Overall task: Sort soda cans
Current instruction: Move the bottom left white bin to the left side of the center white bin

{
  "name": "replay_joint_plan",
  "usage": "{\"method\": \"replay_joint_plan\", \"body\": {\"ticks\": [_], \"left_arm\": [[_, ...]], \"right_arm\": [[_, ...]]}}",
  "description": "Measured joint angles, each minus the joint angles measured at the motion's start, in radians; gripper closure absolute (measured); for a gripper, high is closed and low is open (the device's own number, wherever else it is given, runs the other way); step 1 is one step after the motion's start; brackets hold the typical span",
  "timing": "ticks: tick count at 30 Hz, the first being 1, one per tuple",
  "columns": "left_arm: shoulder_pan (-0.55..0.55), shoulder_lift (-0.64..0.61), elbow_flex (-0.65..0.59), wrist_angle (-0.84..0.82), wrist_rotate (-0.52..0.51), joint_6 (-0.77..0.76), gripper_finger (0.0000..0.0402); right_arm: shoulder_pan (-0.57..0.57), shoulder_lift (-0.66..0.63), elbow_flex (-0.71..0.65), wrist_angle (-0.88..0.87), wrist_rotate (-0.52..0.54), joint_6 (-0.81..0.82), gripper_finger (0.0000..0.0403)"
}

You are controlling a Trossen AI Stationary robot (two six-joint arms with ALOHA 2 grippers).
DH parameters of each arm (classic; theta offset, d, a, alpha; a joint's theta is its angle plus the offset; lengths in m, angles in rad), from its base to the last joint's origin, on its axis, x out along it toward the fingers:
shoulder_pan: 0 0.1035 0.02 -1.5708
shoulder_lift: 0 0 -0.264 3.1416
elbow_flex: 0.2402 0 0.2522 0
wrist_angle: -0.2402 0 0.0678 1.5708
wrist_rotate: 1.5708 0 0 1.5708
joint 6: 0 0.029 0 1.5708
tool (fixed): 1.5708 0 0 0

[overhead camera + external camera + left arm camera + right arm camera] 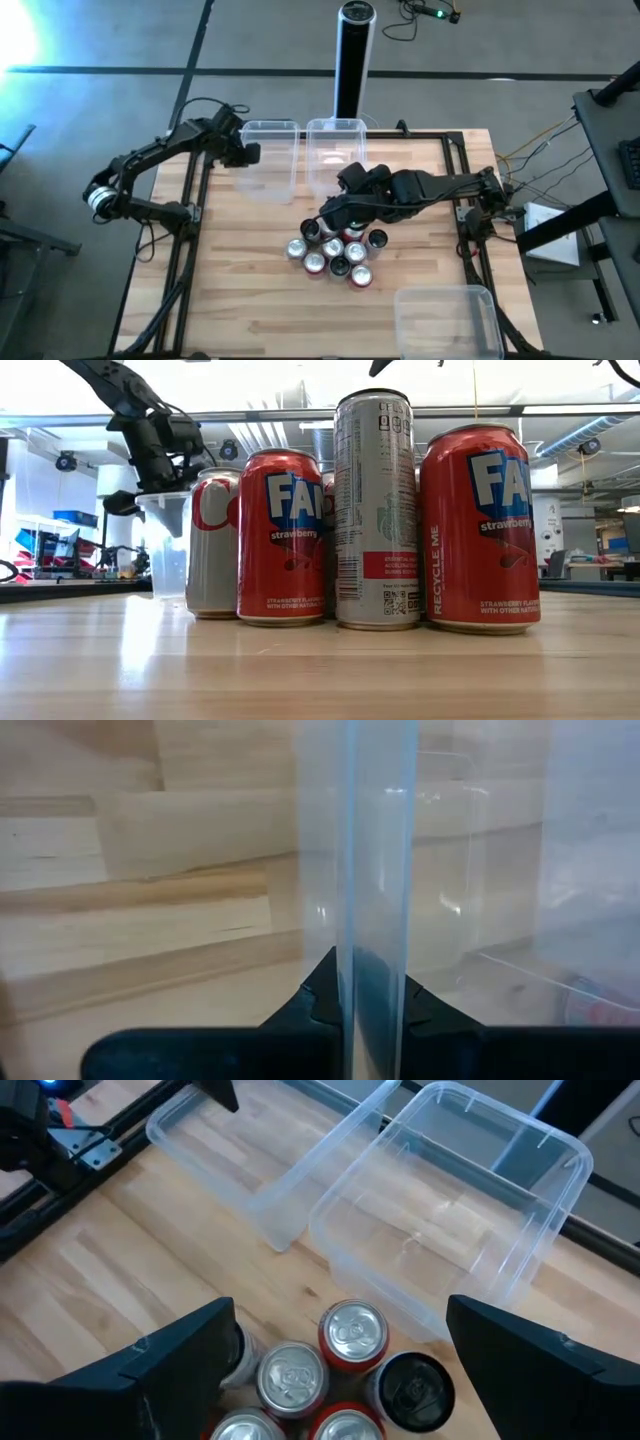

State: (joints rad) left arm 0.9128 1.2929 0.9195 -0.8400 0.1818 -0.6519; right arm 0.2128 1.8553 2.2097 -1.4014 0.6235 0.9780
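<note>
Hovering open right tool [335,1355], soda cans [337,253]; left tool [247,153] seemingly gripping bin [268,160]

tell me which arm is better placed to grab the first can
Right: the right gripper hovers open right over the soda cans. The left gripper is clamped on a clear bin's wall.

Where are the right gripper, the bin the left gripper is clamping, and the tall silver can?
right gripper [335,1345]: right wrist view, open gap between its fingertips, above the cans.
left clear bin [268,160]: high view, its floor.
tall silver can [374,510]: low view, mid body.
</note>
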Motion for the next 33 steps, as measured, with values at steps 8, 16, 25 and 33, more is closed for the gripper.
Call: {"method": "replay_joint_plan", "body": {"ticks": [8, 16, 25, 33], "left_arm": [[0.000, 0.024, 0.002, 0.038, -0.007, -0.034, 0.0401], [0.000, 0.023, 0.002, 0.052, -0.012, -0.013, 0.0383], [0.000, 0.021, 0.000, 0.052, -0.016, -0.022, 0.0324], [0.000, 0.018, 0.000, 0.051, -0.018, -0.090, 0.0320]], "right_arm": [[0.020, 0.000, -0.001, 0.000, -0.004, 0.020, 0.0044], [0.025, 0.000, -0.004, 0.000, -0.005, 0.036, 0.0044], [0.025, 0.000, -0.007, 0.001, -0.005, 0.045, 0.0044], [0.025, 0.000, -0.007, 0.002, -0.004, 0.045, 0.0044]]}}
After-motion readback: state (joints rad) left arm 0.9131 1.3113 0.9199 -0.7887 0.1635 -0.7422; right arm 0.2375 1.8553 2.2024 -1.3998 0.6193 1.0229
